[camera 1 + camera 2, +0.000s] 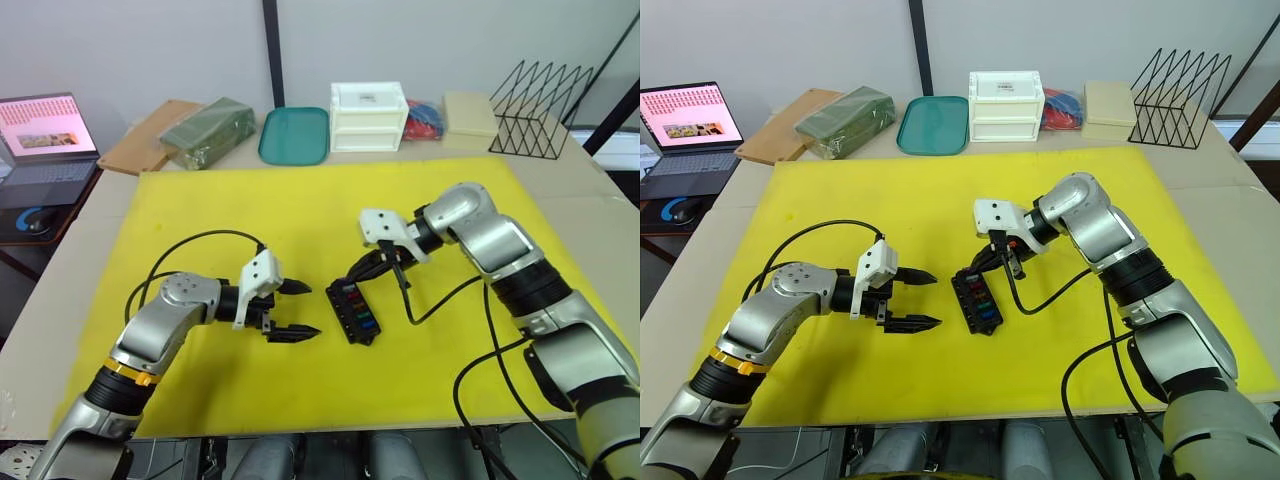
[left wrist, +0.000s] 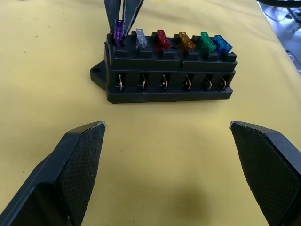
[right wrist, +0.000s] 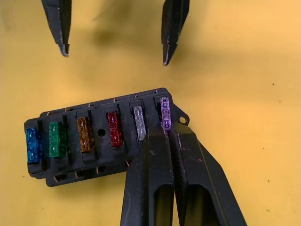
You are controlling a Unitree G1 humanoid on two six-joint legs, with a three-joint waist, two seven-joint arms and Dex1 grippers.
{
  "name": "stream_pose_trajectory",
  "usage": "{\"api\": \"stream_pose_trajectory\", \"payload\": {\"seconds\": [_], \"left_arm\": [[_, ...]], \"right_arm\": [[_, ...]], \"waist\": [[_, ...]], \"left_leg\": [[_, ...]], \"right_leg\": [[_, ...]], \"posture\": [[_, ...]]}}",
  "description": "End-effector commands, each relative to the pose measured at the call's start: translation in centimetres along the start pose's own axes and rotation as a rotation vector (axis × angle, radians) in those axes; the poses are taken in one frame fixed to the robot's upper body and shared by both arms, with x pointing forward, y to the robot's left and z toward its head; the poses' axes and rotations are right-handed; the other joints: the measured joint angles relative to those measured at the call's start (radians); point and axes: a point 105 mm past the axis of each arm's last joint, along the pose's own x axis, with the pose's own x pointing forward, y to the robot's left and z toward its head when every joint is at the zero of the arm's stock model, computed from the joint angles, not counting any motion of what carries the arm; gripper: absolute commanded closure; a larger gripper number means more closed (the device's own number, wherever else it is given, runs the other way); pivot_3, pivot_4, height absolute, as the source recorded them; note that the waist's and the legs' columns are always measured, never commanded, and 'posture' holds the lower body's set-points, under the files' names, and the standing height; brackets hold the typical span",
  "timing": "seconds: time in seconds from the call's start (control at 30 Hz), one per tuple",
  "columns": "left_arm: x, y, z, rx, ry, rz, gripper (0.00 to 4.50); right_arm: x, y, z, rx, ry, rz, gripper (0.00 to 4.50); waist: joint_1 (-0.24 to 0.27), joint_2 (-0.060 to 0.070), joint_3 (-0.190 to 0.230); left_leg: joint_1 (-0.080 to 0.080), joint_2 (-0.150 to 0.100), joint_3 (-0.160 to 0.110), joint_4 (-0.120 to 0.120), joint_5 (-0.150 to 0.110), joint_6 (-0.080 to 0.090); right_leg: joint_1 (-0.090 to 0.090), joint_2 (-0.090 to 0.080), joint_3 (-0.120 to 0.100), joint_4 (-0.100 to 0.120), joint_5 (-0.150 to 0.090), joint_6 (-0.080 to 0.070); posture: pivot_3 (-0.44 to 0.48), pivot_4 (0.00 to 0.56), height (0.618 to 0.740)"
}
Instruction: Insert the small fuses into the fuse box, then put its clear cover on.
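Fuse box (image 1: 352, 311) between open left end effector (image 1: 293, 310), right end effector (image 3: 165, 126) pinching purple fuse (image 3: 164, 110).

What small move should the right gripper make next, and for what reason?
Probably press the purple fuse fully down, then open and lift away. The right gripper is shut on it at the end slot of the fuse box, and it seems to stand higher than the other five. The left gripper waits open beside the box.

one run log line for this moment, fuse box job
stage: seating last fuse | right gripper: shut on purple fuse in end slot | fuse box: six fuses in | left gripper: open, beside box | clear cover: not on
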Motion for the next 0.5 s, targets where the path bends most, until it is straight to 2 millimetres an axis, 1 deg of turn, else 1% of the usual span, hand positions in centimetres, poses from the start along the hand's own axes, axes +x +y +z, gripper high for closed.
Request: {"api": "stream_pose_trajectory", "payload": {"seconds": [0.03,0.5], "left_arm": [[0.2,-0.6,0.6,0.045,-0.007,-0.016,0.04],[0.1,-0.8,0.6,0.047,-0.006,-0.009,0.04]], "right_arm": [[-1.2,-0.4,2.0,-0.089,-0.023,-0.024,4.50],[-0.1,-0.2,0.6,-0.128,0.050,0.000,4.50]], "waist": [[0.000,0.000,0.000],[0.000,0.000,0.000]], "left_leg": [[0.000,0.000,0.000,0.000,0.000,0.000],[0.000,0.000,0.000,0.000,0.000,0.000]], "right_leg": [[0.000,0.000,0.000,0.000,0.000,0.000],[0.000,0.000,0.000,0.000,0.000,0.000]], "posture": [[0.000,0.150,0.740],[0.000,0.150,0.740]]}}
